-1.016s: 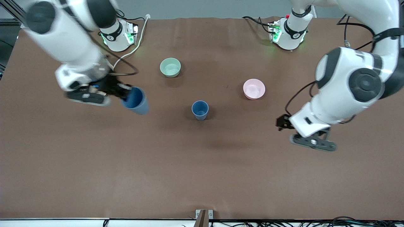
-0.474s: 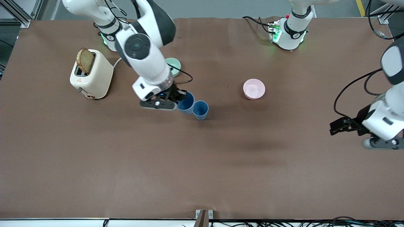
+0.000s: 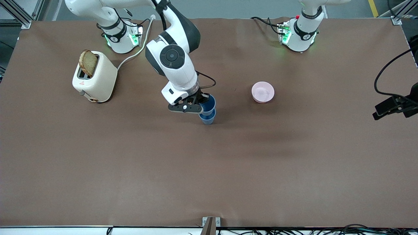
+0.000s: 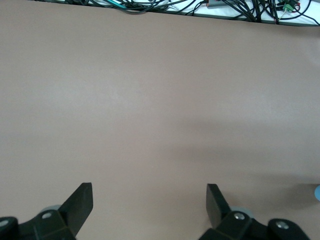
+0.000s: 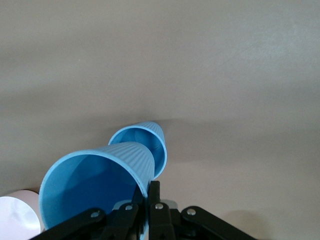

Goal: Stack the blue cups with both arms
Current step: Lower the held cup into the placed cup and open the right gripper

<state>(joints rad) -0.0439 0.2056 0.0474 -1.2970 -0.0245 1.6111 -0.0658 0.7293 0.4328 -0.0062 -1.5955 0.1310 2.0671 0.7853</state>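
My right gripper (image 3: 200, 105) is shut on the rim wall of a blue cup (image 3: 209, 103), one finger inside and one outside, and holds it tilted just above the second blue cup (image 3: 207, 118). That second cup stands upright mid-table. In the right wrist view the held cup (image 5: 100, 182) fills the foreground above my right gripper (image 5: 147, 192). The standing cup's open mouth (image 5: 142, 145) shows just past the held cup's bottom. My left gripper (image 3: 378, 110) waits over the left arm's end of the table. In the left wrist view it (image 4: 150, 192) is open and empty over bare table.
A pink bowl (image 3: 263, 92) sits toward the left arm's end from the cups. A cream toaster (image 3: 96, 78) with a bread slice (image 3: 87, 62) stands toward the right arm's end. The right arm hides the mint-green bowl. The brown table (image 3: 209, 169) stretches toward the front camera.
My right gripper has carried its blue cup from beside the standing cup to over it. The left arm has drawn back farther toward its end of the table.
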